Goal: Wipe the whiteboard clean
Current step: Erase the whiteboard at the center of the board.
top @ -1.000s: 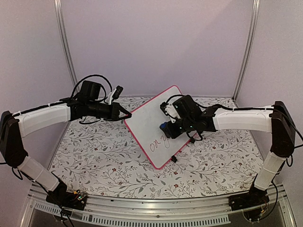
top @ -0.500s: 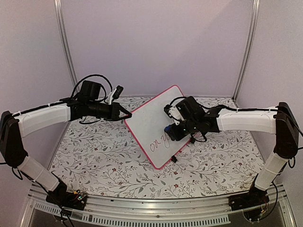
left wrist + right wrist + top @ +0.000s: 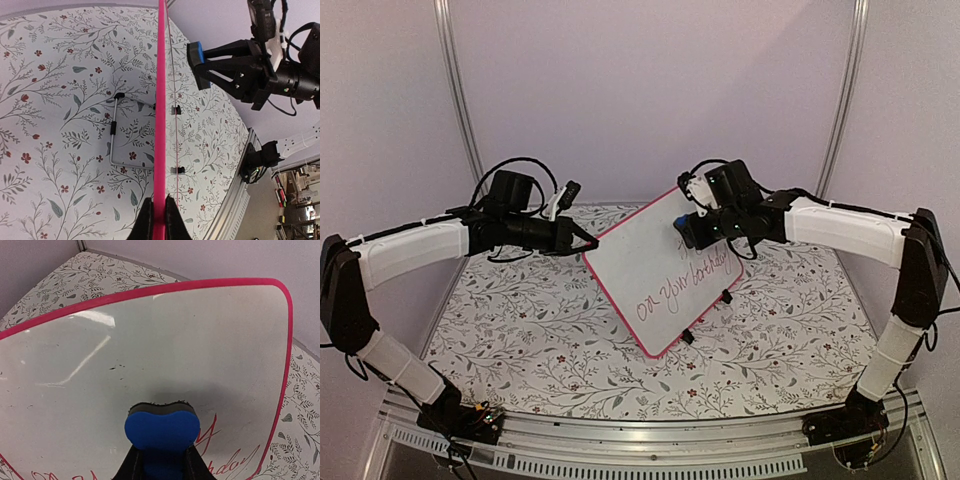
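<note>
Pink-framed whiteboard [image 3: 655,265] stands tilted near the middle of the floral-patterned table [image 3: 520,330]. Its lower edge is down, and two black clip feet [image 3: 725,296] sit along that edge.

Left claw [image 3: 588,243]: clamped on the board's left edge. The left wrist view shows the frame edge-on, pinched between the two fingers [image 3: 146,222]. A thin wire stand [image 3: 115,132] lies behind the board on the table.

Right claw [image 3: 688,225]: closed on a small blue eraser [image 3: 682,222] and raised at the board's upper right part. In the left wrist view there is a visible gap between the eraser's blue end and the white face, so they are near but not touching. The right wrist view has the eraser pad pointing at the face and casting a soft shadow on it.

Board surface: the upper area is blank white with a few dark specks. Reddish handwriting [image 3: 685,283] runs across the lower half toward the right edge. It appears to read "on your birthday", though the letters are small.
</note>
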Controlling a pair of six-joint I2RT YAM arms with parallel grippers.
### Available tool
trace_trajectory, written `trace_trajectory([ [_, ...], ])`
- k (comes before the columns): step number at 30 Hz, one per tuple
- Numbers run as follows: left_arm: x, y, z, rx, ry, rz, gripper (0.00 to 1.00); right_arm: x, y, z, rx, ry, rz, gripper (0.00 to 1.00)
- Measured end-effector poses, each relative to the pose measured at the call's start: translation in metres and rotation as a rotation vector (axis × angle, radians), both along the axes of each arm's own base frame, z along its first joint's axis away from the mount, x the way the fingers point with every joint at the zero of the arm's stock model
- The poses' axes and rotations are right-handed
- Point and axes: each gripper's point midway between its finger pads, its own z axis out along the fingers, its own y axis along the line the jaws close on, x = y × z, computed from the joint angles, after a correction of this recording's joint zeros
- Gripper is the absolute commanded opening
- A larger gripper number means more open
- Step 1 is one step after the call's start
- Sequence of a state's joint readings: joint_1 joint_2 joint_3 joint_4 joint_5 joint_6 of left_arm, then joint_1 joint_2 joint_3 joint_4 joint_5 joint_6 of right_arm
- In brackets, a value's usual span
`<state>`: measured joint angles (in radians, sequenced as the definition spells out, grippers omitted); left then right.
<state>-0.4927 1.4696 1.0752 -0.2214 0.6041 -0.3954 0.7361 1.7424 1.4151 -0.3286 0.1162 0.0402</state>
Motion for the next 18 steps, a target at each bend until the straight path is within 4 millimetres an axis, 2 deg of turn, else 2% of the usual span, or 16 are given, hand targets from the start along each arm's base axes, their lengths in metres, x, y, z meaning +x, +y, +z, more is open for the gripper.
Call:
trace_trajectory([
  [7, 0.000, 0.000, 0.000, 0.000, 0.003, 0.003, 0.00, 0.008, 0.003, -0.033, -0.039, 0.060, 0.013, 0.00],
  [18, 0.001, 0.001, -0.001, 0.001, 0.009, 0.011, 0.00, 0.004, 0.005, -0.042, -0.014, 0.081, 0.035, 0.00],
])
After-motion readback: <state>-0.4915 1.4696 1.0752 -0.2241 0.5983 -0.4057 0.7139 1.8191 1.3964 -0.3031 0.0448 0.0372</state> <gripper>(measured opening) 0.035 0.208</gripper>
